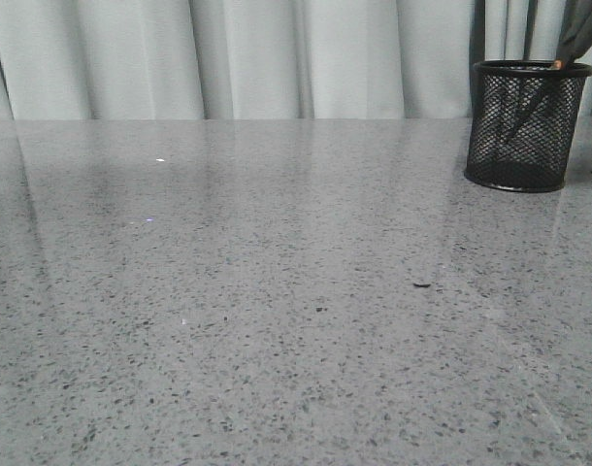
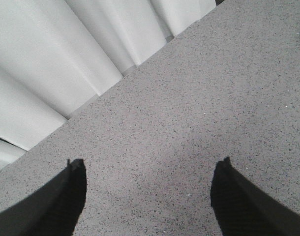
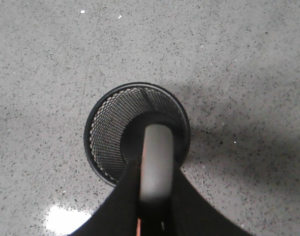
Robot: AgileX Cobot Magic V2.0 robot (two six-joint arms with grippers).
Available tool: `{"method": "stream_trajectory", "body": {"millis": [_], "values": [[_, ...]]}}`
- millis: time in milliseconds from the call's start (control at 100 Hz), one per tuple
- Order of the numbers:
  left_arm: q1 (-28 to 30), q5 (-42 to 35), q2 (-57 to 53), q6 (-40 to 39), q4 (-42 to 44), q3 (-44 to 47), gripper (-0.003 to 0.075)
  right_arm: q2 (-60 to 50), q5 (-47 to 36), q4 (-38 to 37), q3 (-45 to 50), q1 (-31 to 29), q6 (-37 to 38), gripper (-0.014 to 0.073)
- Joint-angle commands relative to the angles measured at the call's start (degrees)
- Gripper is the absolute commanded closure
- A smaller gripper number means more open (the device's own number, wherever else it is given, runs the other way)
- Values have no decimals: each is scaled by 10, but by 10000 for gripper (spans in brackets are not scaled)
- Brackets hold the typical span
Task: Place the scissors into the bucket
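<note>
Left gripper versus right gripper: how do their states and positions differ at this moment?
The left gripper is open and empty, while the right gripper is shut on the scissors. The left gripper hangs over bare table; the right gripper sits above the bucket, scissors reaching into it. Both have dark fingers.

We find no text, label, brand, number or sign that we can read anywhere: not on the bucket (image 1: 527,124), nor on the bench (image 1: 277,291).
</note>
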Motion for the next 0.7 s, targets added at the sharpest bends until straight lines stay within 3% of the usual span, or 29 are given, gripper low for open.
{"method": "stream_trajectory", "body": {"millis": [0,60,210,280,510,690], "values": [[1,-40,-14,-7,-13,-18,240,-15,-41,15,-21,-4,-16,627],[1,-40,-14,-7,-13,-18,240,-12,-43,15,-21,-4,-17,575],[1,-40,-14,-7,-13,-18,240,-10,-44,15,-21,-4,-17,298],[1,-40,-14,-7,-13,-18,240,-11,-51,14,-21,-4,-17,224],[1,-40,-14,-5,-13,-18,241,-50,-59,-56,-60,-4,-17,222],[1,-40,-14,-5,-13,-18,267,-97,-78,-45,-82,-4,-17,224]]}}
